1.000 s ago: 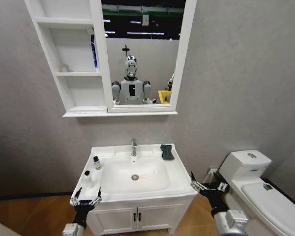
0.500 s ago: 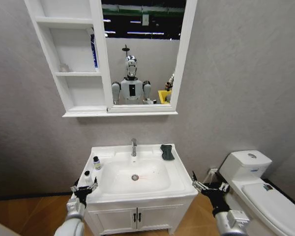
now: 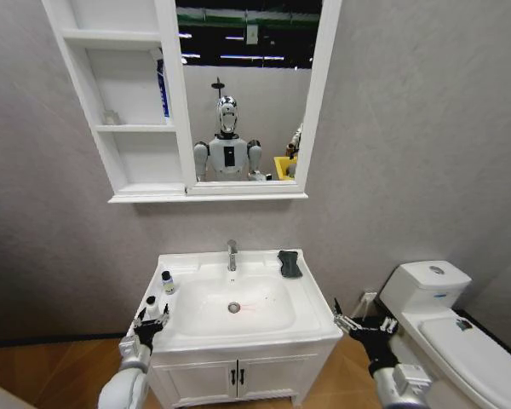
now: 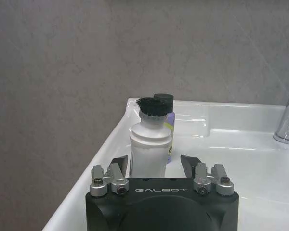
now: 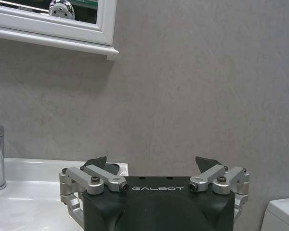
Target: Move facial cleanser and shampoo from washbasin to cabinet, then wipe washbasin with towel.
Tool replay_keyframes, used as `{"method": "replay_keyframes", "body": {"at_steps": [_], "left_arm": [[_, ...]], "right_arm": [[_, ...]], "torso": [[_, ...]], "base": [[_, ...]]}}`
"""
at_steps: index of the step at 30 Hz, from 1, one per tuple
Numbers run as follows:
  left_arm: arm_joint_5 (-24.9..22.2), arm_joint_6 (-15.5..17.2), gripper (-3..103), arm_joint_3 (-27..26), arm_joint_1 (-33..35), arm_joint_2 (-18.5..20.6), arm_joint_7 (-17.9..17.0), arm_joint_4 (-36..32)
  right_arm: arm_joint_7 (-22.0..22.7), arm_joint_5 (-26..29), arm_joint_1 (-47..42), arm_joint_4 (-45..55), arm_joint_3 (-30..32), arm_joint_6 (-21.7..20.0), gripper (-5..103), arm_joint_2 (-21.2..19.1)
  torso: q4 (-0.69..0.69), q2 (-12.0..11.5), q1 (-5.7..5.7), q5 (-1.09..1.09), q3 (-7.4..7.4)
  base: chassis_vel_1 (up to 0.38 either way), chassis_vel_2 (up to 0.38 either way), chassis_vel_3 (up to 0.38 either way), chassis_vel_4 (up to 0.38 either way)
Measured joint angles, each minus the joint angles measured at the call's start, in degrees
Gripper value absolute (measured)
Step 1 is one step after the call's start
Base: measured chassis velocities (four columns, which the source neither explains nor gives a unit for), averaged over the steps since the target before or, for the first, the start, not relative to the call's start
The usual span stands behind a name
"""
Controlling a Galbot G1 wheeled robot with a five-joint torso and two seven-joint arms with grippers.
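Left gripper (image 4: 152,166): fingers spread, white black-capped bottle (image 4: 150,139) standing between them on the washbasin (image 3: 311,298) front-left rim, contact not discernible. Second, dark-capped bottle (image 4: 166,120) just behind it. Right gripper (image 3: 361,323): fingers spread, holding nothing, beside the basin's right front corner. Towel (image 3: 289,262) lies right of the tap (image 3: 232,254). Cabinet (image 3: 132,102) hangs above.

the washbasin (image 3: 311,294) carries two bottles along its left edge (white one (image 3: 152,308) in front, dark-capped one (image 3: 167,282) behind) and the towel (image 3: 289,262) at its back right corner.
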Motion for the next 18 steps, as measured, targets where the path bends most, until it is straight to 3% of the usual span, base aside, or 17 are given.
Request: {"method": "replay_keyframes", "body": {"at_steps": [2, 4, 5, 8, 9, 10, 13, 14, 16, 17, 18], "left_arm": [[-0.03, -0.31, 51, -0.45, 0.19, 0.01, -0.03, -0.24], [-0.02, -0.41, 51, -0.59, 0.42, 0.05, -0.12, -0.62], [0.10, -0.47, 40, -0.77, 1.21, 0.27, -1.01, -2.10], [-0.08, 0.12, 40, -0.82, 3.07, 1.16, -2.75, -6.44], [-1.24, 1.38, 32, -0.85, 4.31, 2.60, -4.23, -10.61], [-1.24, 1.38, 32, -0.85, 4.31, 2.60, -4.23, -10.61], [-5.59, 6.61, 32, -1.19, 4.83, 8.14, -9.05, -19.27], [-5.59, 6.61, 32, -1.19, 4.83, 8.14, -9.05, -19.27], [-13.64, 15.90, 32, -1.38, 1.72, 15.95, -16.08, -27.20], [-13.64, 15.90, 32, -1.38, 1.72, 15.95, -16.08, -27.20], [-17.62, 19.43, 32, -1.30, -0.25, 19.23, -19.04, -29.29]], "right_arm": [[-0.30, -0.31, 0.20, -0.06, -0.20, -0.31, 100, -0.02], [-0.54, -0.44, 0.20, -0.07, -0.20, -0.41, 100, -0.06], [-0.93, -0.78, 0.23, -0.15, -0.27, -0.58, 100, -0.13], [-1.03, -0.97, 0.43, -0.30, -0.48, -0.86, 100, -0.15], [-1.03, -1.03, 0.69, -0.36, -0.62, -1.10, 100, -0.15], [-1.03, -1.03, 0.69, -0.36, -0.62, -1.10, 100, -0.15], [-1.03, -1.22, 0.95, -0.47, -1.01, -1.37, 100, -0.07], [-1.03, -1.22, 0.95, -0.47, -1.01, -1.37, 100, -0.07], [-1.12, -1.58, 0.98, -0.59, -1.50, -1.44, 100, -0.01], [-1.12, -1.58, 0.98, -0.59, -1.50, -1.44, 100, -0.01], [-1.17, -1.71, 0.98, -0.65, -1.61, -1.44, 100, 0.11]], "torso": [[0.00, 0.00, 0.00, 0.00, 0.00], [0.00, 0.00, 0.00, 0.00, 0.00], [0.00, 0.00, 0.00, -0.01, 0.00], [0.01, 0.00, 0.00, -0.01, 0.00], [0.01, 0.00, 0.00, 0.00, 0.00], [0.01, 0.00, 0.00, 0.00, 0.00], [0.02, 0.00, -0.01, -0.02, 0.00], [0.02, 0.00, -0.01, -0.02, 0.00], [0.02, 0.00, -0.01, 0.00, -0.01], [0.02, 0.00, -0.01, 0.00, -0.01], [-0.01, 0.01, -0.01, 0.03, -0.01]], "base": [[0.000, 0.000, 0.000, 0.000], [0.000, 0.000, 0.000, 0.000], [0.000, 0.000, 0.000, 0.000], [0.000, 0.000, 0.000, 0.000], [0.000, 0.000, 0.000, 0.000], [0.000, 0.000, 0.000, 0.000], [0.000, 0.000, 0.000, 0.000], [0.000, 0.000, 0.000, 0.000], [0.000, 0.000, 0.000, 0.000], [0.000, 0.000, 0.000, 0.000], [0.000, 0.000, 0.000, 0.000]]}}
